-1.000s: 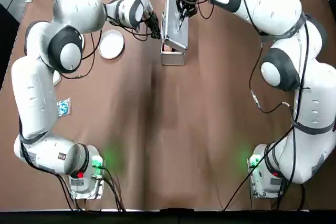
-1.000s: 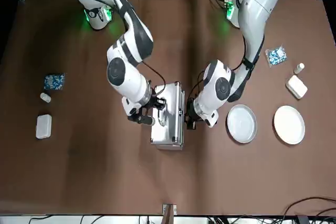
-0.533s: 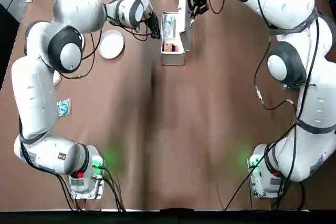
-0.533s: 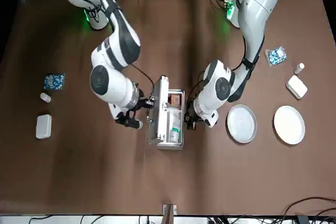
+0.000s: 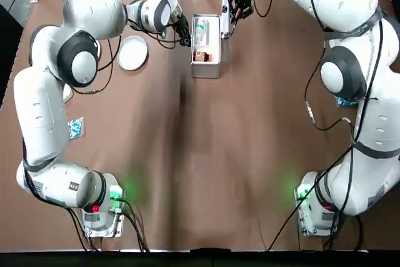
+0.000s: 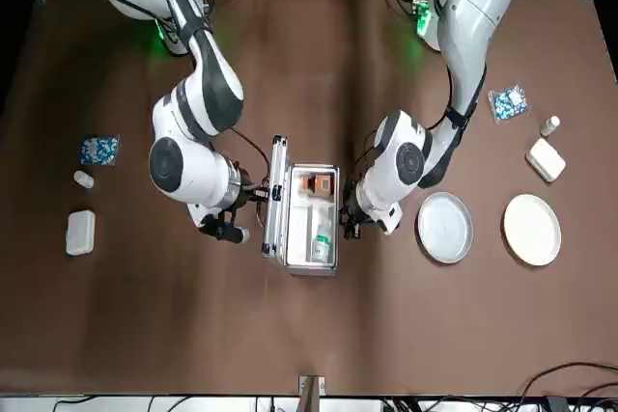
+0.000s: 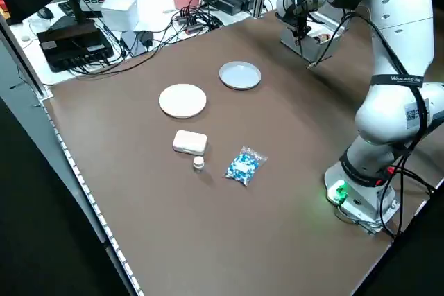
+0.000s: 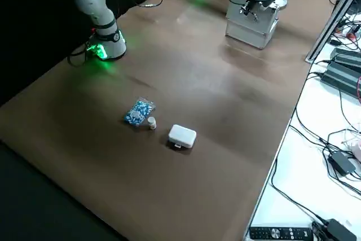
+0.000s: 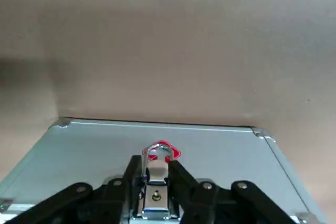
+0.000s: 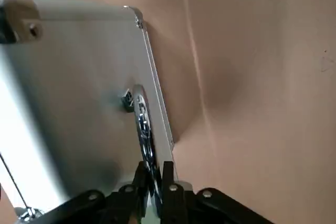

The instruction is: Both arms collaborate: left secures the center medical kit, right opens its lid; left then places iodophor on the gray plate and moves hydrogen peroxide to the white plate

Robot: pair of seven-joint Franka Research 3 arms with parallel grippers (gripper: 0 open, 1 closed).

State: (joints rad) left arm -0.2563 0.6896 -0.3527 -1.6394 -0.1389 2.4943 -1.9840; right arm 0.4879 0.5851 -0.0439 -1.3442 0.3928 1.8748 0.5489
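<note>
The medical kit [image 6: 311, 221] is a silvery metal case with a narrow rectangular body, bright metal edging and rounded metal corner caps. It stands on the brown table [image 6: 406, 325], near the edge across from the robot's bases, between the two grippers. Its lid [image 6: 276, 202] is open, standing up along the side toward the right arm, and the pale interior is exposed. Inside, at the end nearer the bases, sits a small orange-brown item [image 6: 320, 184]; toward the other end lies a white bottle [image 6: 322, 244] with a green band, the two well apart.

The left gripper [image 9: 156, 182] is at the kit's side, closed on the metal latch [image 9: 156, 195] there, with a bit of red showing just behind it. The right gripper [image 10: 153, 182] is beside the raised lid, its two fingers pinching the shiny curved metal handle [image 10: 145, 124] fixed to the lid's outer face.

On the left arm's side lie two round plates: a light gray one [image 6: 445, 228] nearer the kit and a white one [image 6: 532, 230] beyond it. Farther out are a white box [image 6: 546, 159], a small white bottle and a blue-and-white packet [image 6: 508, 102]. A similar trio, packet [image 8: 139, 112], little bottle [image 8: 152, 122] and white box [image 8: 182, 136], lies on the right arm's side.
</note>
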